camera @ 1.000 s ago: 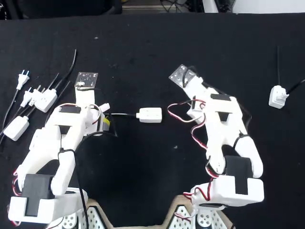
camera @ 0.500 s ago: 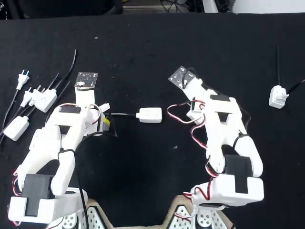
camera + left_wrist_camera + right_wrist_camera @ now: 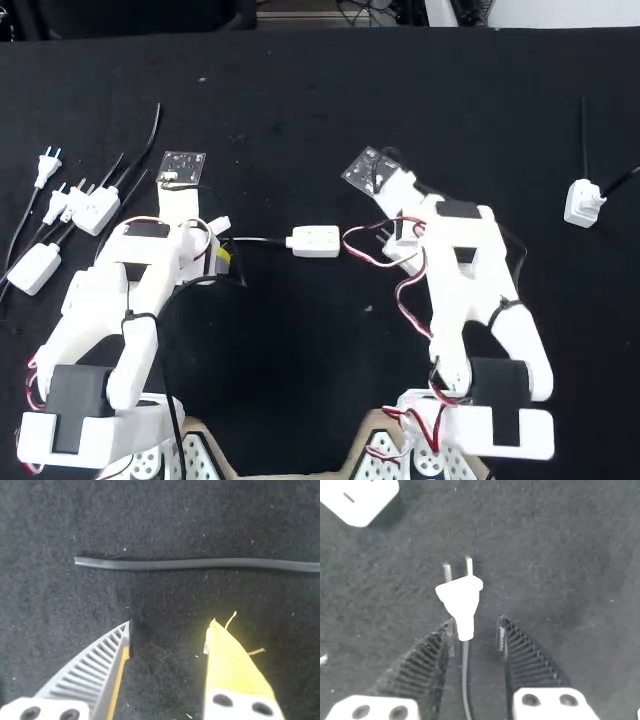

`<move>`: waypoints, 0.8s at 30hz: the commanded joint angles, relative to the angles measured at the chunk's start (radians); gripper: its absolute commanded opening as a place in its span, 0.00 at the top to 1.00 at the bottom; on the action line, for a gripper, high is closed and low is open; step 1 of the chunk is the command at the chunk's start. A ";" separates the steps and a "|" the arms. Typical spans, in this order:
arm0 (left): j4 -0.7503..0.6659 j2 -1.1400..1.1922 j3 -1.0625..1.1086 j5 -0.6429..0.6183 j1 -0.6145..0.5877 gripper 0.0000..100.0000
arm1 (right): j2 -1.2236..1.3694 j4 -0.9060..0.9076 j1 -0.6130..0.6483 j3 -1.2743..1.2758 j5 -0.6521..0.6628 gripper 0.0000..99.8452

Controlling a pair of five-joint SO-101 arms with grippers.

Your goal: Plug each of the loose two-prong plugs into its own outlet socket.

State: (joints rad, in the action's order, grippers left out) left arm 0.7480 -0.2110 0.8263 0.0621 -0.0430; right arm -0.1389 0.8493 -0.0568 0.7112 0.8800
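A white two-prong plug (image 3: 459, 599) lies on the black mat with its prongs pointing away from my right gripper (image 3: 472, 630). That gripper is open; the plug's tail and thin cable run between its fingertips, close to one finger. A white outlet socket (image 3: 357, 500) lies off to one side ahead of it. From above, this outlet socket (image 3: 314, 241) sits mid-table between the arms, with my right gripper (image 3: 368, 168) to its right. My left gripper (image 3: 167, 630) is open over bare mat, near a black cable (image 3: 200, 564), and sits left of the socket (image 3: 183, 168).
Several loose plugs (image 3: 48, 160) and white sockets (image 3: 95, 208) with black cables lie at the table's left edge. Another white socket (image 3: 582, 203) with a cable sits at the far right. The mat's far strip is open.
My right arm has swung left, bringing its gripper closer to the middle outlet socket. The left arm has not moved.
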 commanded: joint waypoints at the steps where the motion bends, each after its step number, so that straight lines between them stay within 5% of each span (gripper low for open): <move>1: -0.014 -0.037 -0.002 -0.005 -0.010 0.75 | -0.051 0.008 0.008 -0.004 -0.012 0.87; 8: -0.014 -0.037 -0.004 -0.005 -0.010 0.75 | -0.042 0.032 0.072 0.045 -0.092 0.74; 24: -0.014 -0.037 -0.002 -0.005 -0.010 0.75 | 0.001 -0.213 0.000 0.114 0.025 0.78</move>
State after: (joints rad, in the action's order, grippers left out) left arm 0.7480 -0.2110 0.8263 0.0621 -0.0430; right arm -0.1419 0.6912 -0.0046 0.8355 0.8815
